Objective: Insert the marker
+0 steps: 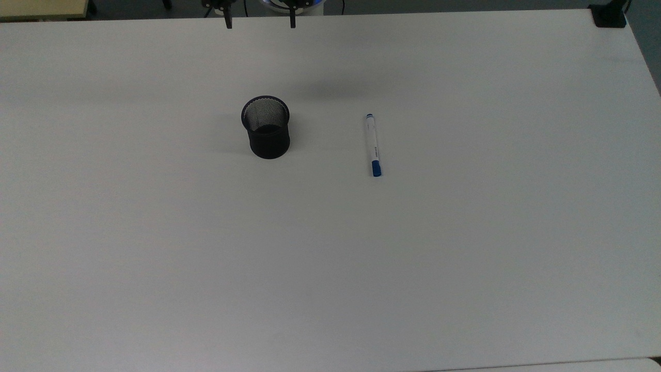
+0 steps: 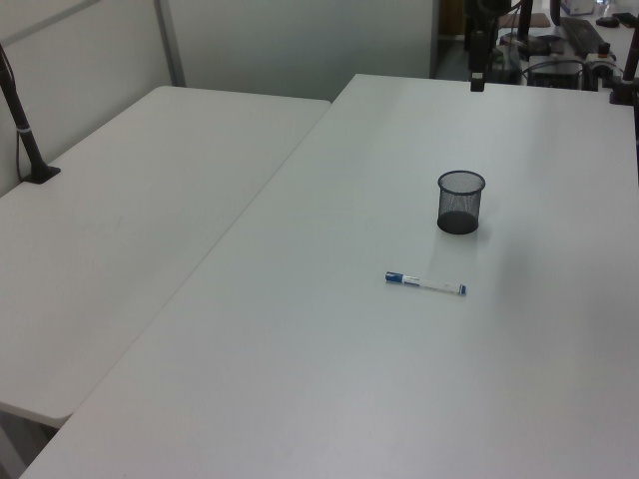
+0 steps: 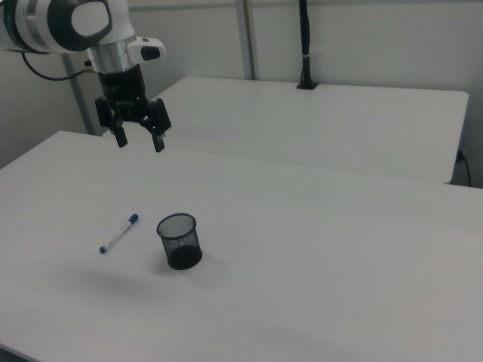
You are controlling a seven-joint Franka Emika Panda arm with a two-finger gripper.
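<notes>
White table (image 1: 465,258), marker (image 1: 373,145) lying flat (near mesh cup (image 1: 266,127)), pale partition walls (image 2: 290,40)

The top view's upper edge cuts off the pincer (image 1: 260,23).

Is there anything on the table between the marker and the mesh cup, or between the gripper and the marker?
Nothing visible. The marker lies flat beside the upright mesh cup with bare table between; the open gripper hangs above, apart from both.

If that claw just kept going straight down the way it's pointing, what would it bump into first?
Probably just bare table. The open gripper points downward, with the mesh cup and marker seemingly off to the side, though depth is hard to judge.
</notes>
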